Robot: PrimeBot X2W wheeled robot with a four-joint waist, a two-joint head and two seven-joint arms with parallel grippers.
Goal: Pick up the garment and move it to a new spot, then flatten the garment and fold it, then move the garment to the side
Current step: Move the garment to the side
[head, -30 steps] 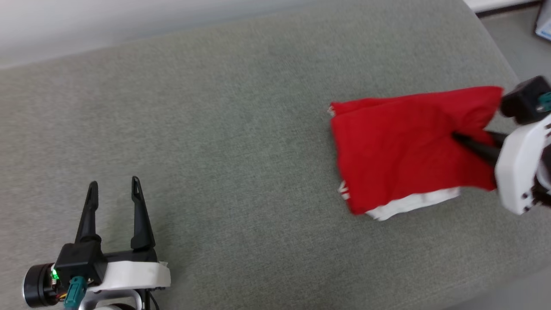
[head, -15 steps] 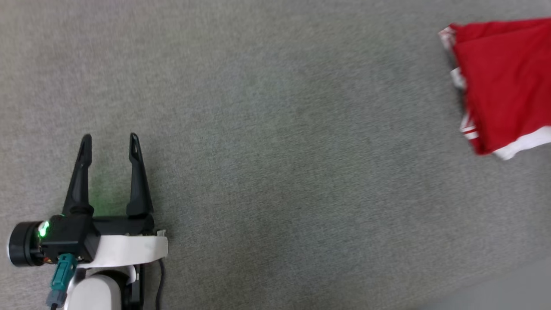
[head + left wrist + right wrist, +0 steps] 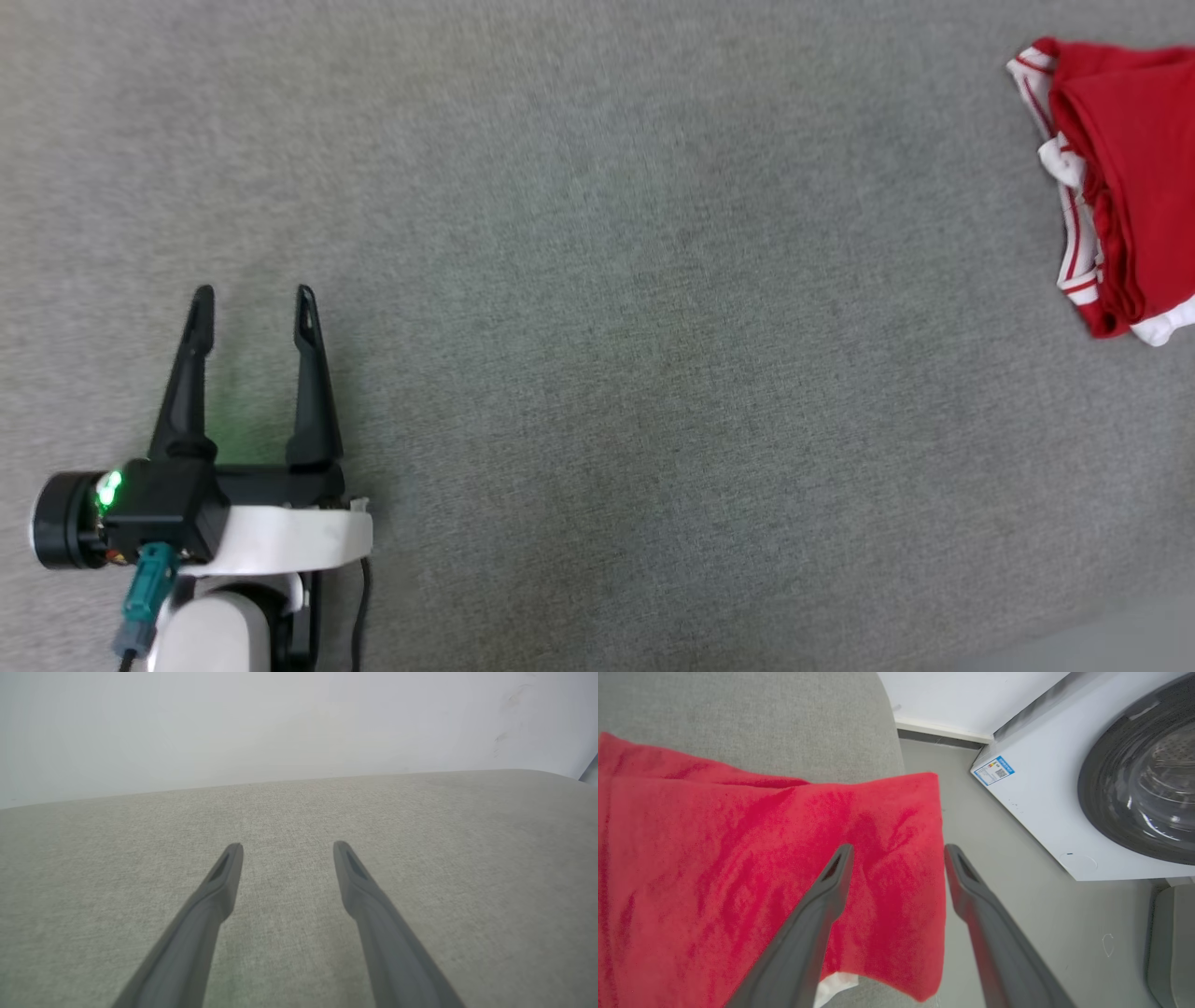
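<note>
The garment (image 3: 1130,187), a folded red shirt with white sleeve cloth and red-and-white striped trim, lies at the far right of the grey cushion (image 3: 597,308), partly cut off by the head view's edge. In the right wrist view the garment (image 3: 738,868) spreads to the cushion's edge, one corner hanging over it. My right gripper (image 3: 899,851) is open just above that corner, its fingers apart with nothing between them. My left gripper (image 3: 252,303) is open over bare cushion at the lower left; the left wrist view shows the left gripper (image 3: 287,847) with fingers apart and empty.
A white washing machine (image 3: 1064,779) with a dark round door stands on the grey floor (image 3: 1017,896) beyond the cushion's right end. A pale wall (image 3: 280,728) runs behind the cushion's far edge.
My right gripper has opened and let go of the garment, which now lies on the cushion. The head camera has tilted down, and the garment has been moved right, to the view's right edge.
</note>
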